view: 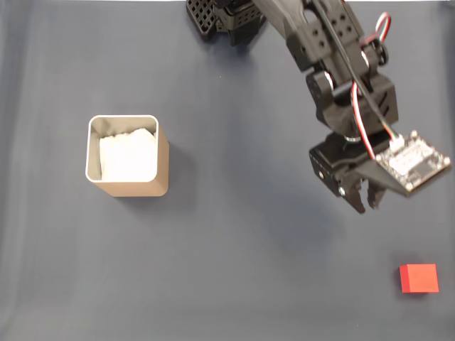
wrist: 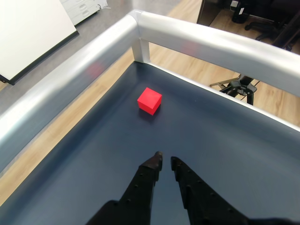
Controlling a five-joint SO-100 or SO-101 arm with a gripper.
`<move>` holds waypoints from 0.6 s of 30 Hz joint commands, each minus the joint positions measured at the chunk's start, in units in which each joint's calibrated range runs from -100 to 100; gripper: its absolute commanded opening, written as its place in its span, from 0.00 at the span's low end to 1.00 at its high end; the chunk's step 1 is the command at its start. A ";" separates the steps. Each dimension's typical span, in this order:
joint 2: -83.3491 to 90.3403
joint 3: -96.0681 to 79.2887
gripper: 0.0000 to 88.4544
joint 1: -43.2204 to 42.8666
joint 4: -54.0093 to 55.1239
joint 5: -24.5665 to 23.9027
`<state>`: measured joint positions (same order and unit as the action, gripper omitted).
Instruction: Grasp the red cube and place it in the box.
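Note:
The red cube [view: 419, 278] lies on the dark mat near the lower right corner of the fixed view. My gripper [view: 367, 206] hangs above the mat, up and to the left of the cube, apart from it. In the wrist view the cube [wrist: 149, 100] sits ahead of the gripper [wrist: 165, 160], slightly left of its line. The black fingers are nearly touching and hold nothing. The tan box [view: 135, 186] stands upright at the left of the fixed view, far from the gripper, with white lining visible inside.
A silver rail [wrist: 93, 61] borders the table just beyond the cube, forming a corner. The arm's black base [view: 213, 18] stands at the top edge of the fixed view. Bare mat lies between box and gripper.

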<state>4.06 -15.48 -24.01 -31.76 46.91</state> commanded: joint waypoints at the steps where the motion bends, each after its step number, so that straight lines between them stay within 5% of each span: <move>1: -4.01 6.91 0.11 -0.30 1.36 -1.42; 18: -28.94 29.79 0.28 -0.23 0.54 -7.72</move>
<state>-24.12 8.93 -24.01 -31.52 40.12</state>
